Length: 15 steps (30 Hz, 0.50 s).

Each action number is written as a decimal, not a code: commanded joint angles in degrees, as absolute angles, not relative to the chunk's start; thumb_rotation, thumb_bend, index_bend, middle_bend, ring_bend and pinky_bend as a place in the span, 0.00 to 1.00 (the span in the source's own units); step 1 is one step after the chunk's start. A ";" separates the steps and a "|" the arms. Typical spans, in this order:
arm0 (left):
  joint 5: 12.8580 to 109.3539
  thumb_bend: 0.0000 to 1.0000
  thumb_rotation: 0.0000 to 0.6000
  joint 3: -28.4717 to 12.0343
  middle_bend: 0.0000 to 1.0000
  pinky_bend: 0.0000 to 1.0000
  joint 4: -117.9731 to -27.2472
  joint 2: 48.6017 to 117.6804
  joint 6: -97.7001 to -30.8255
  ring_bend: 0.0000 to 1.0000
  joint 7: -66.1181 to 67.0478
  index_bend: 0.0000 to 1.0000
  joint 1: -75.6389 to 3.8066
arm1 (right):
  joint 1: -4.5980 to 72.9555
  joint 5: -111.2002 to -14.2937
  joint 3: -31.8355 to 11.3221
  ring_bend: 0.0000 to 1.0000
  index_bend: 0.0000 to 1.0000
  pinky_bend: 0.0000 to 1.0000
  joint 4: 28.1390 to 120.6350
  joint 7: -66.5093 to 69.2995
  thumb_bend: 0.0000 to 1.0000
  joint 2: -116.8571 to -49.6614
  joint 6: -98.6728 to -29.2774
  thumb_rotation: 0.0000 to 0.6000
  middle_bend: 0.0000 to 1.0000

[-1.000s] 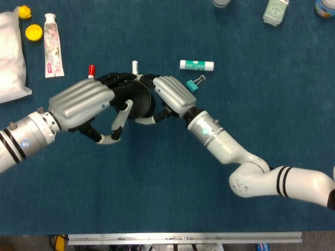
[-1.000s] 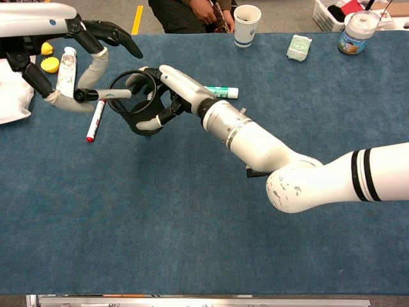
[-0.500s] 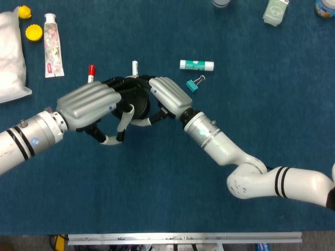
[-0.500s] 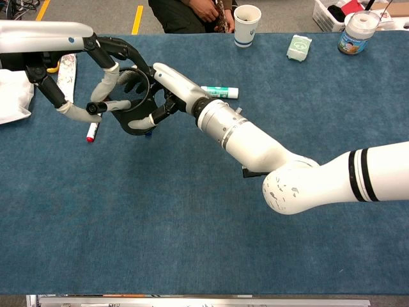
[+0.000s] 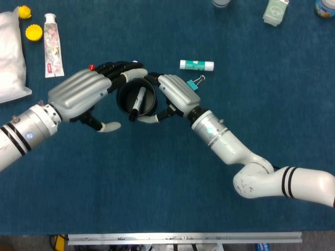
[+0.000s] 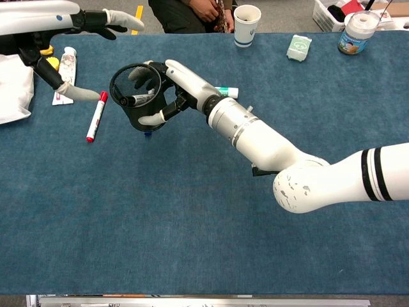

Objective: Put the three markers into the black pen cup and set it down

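The black pen cup [image 5: 137, 97] is lifted off the blue table and tilted, with my right hand [image 5: 175, 94] gripping its side. A black marker [image 5: 138, 101] lies inside it, also seen through the rim in the chest view as the marker [image 6: 137, 99]. My left hand [image 5: 78, 98] hovers just left of the cup with its fingers [image 6: 120, 18] spread and nothing in them. A red-capped marker [image 6: 96, 116] lies on the table left of the cup [image 6: 136, 96]. A small blue tip [image 6: 147, 133] of something shows under the cup; the rest of it is hidden.
At the far left are a toothpaste tube [image 5: 54, 44], yellow caps [image 5: 33, 33] and a white bag [image 5: 10, 57]. A green glue stick [image 5: 197, 65] and a teal binder clip [image 5: 194, 83] lie behind my right hand. A paper cup [image 6: 246, 24], a green box [image 6: 298, 47] and a jar [image 6: 358, 32] stand at the back.
My left hand let the black marker go into the cup, then opened and drew back to the left. The right hand kept hold of the cup.
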<state>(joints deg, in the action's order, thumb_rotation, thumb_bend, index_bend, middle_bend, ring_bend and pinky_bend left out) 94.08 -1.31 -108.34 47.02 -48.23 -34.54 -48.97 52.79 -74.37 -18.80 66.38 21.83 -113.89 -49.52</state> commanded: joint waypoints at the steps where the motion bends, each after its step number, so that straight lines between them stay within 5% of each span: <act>1: 93.97 0.23 1.00 -1.34 0.00 0.09 -108.33 46.69 -48.38 0.00 -34.28 0.00 -48.66 | 52.70 -74.38 -18.76 0.28 0.36 0.29 66.30 21.66 0.16 -113.59 -49.60 1.00 0.35; 10: 92.33 0.23 1.00 -1.28 0.03 0.09 -106.39 45.82 -50.77 0.00 -30.94 0.01 -45.61 | 49.74 -73.33 -18.77 0.28 0.36 0.29 69.39 22.58 0.16 -106.78 -49.79 1.00 0.35; 15: 91.72 0.23 1.00 -1.14 0.05 0.09 -103.91 46.60 -52.25 0.00 -27.07 0.13 -43.78 | 47.66 -73.15 -18.45 0.28 0.36 0.29 73.10 22.69 0.16 -101.50 -50.16 1.00 0.35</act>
<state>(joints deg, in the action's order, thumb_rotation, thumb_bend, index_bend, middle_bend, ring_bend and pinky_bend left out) 92.13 -1.21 -104.82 46.21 -51.61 -28.18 -44.54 48.72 -73.30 -18.63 71.54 22.56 -103.35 -49.93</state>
